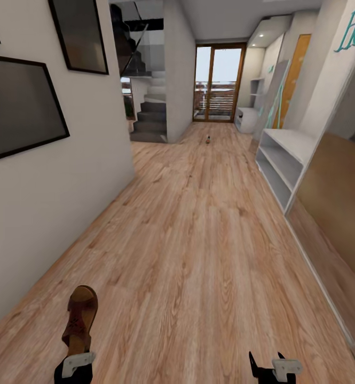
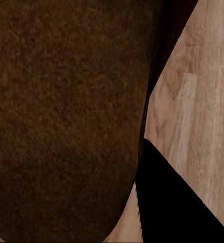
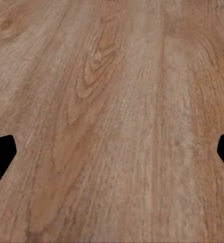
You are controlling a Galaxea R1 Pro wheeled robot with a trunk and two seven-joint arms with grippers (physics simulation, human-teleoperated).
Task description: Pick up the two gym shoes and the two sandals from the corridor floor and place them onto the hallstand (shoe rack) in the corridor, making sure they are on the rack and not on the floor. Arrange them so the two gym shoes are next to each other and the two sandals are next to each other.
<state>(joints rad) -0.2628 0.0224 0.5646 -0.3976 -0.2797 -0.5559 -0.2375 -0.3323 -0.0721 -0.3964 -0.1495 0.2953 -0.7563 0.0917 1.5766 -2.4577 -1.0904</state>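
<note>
The left gripper [image 1: 73, 368] sits at the lower left of the head view, clenched on the heel end of a brown sandal [image 1: 79, 318]. The sandal sticks out ahead of the claw, toe pointing down the corridor, dark strap across its tan footbed. In the left wrist view the sandal's brown leather [image 2: 61, 116] lies pressed close against the camera, with one dark finger [image 2: 172, 207] beside it and the corridor floor [image 2: 197, 116] beyond.

The right gripper [image 1: 270, 368] hangs at the lower right of the head view, released and holding nothing. In the right wrist view its two dark fingertips [image 3: 0, 154] stand wide apart at either edge, with bare plank flooring [image 3: 112, 121] between them.

Well ahead of the right claw and off to its right side stands a low white shelf unit [image 1: 284, 160] against the right wall. Farther along that wall, near the glass door [image 1: 217, 82], stands another pale unit [image 1: 247, 118] with higher shelves above it; it is probably the hallstand, though it is too small to be sure. A small dark object [image 1: 207, 140] lies on the floor far ahead between the two claws, too tiny to identify. Dark picture frames [image 1: 20, 106] hang on the left wall, and a staircase [image 1: 150, 114] rises beyond them.
</note>
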